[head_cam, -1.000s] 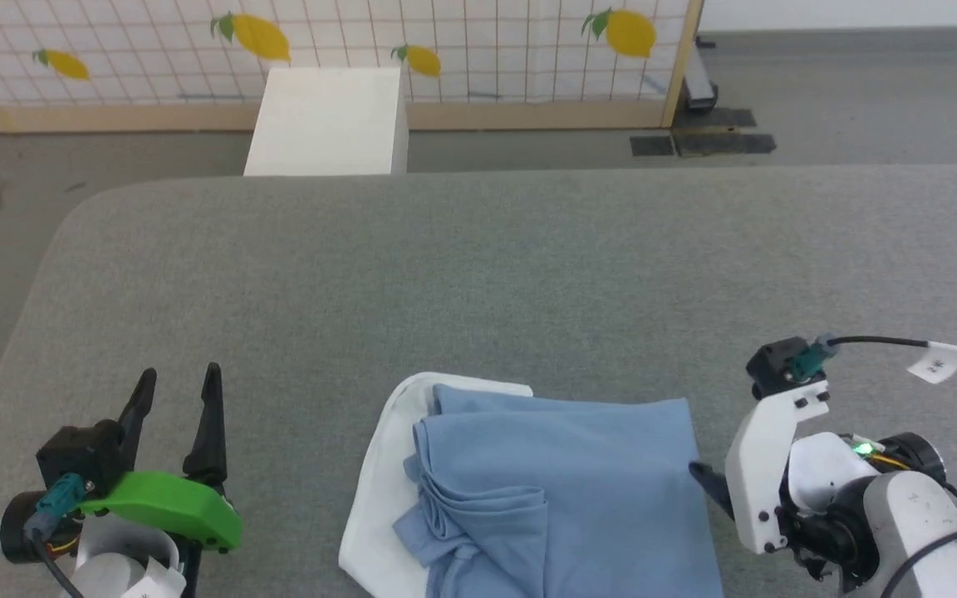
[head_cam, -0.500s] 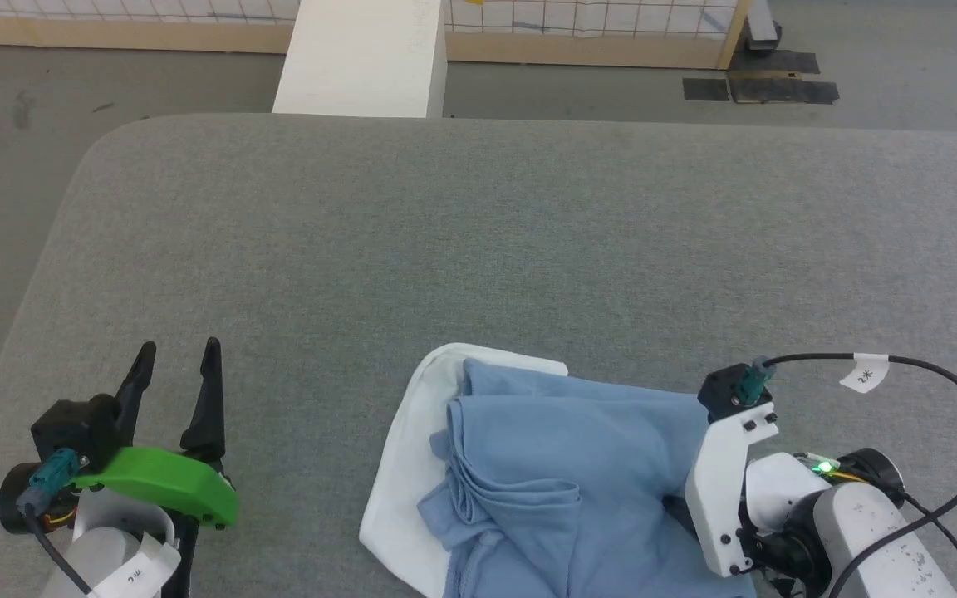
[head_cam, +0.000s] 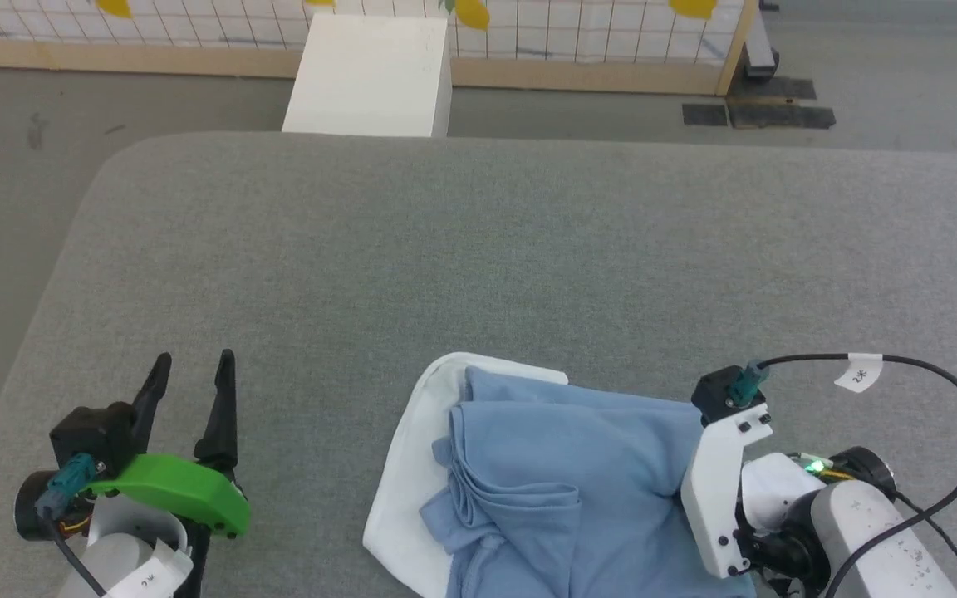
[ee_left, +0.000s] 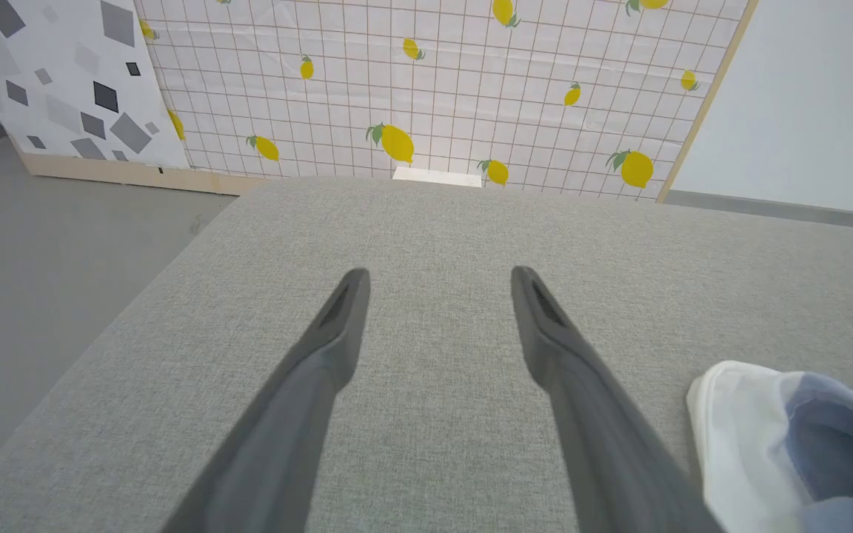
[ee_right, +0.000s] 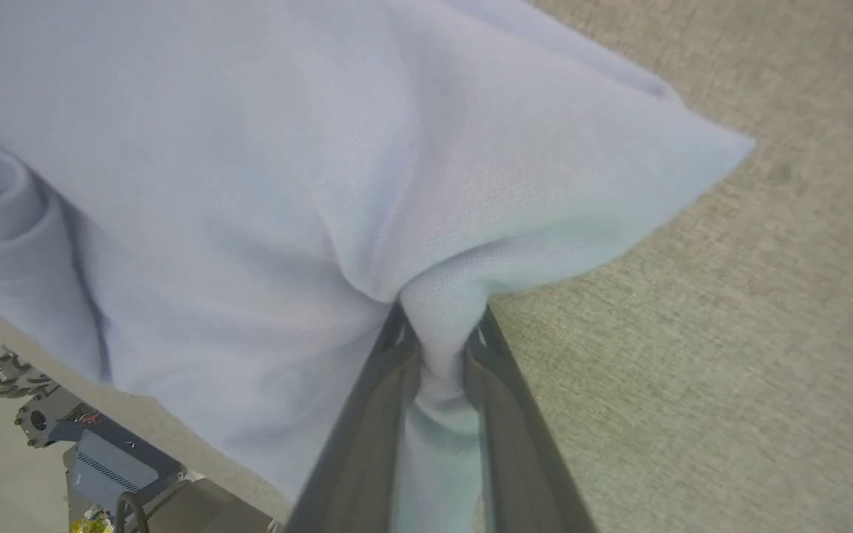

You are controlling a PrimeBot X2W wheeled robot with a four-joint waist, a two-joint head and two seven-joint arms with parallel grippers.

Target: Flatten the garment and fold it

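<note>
The head view's bottom edge crops the garment (head_cam: 561, 465) (a white bracket (head_cam: 715, 490) hides the right gripper (ee_right: 437, 337) there).

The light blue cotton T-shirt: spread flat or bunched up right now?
Bunched. The light blue cotton T-shirt lies in overlapping folds on the grey fabric table; the right gripper is shut on a pinch of it.

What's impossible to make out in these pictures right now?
- Light blue cotton T-shirt: near part cut off by head view's bottom edge.
- Right claw: head view, fingers hidden behind its white wrist bracket.
- White fabric panel: left wrist view, cut off at the bottom edge.
</note>
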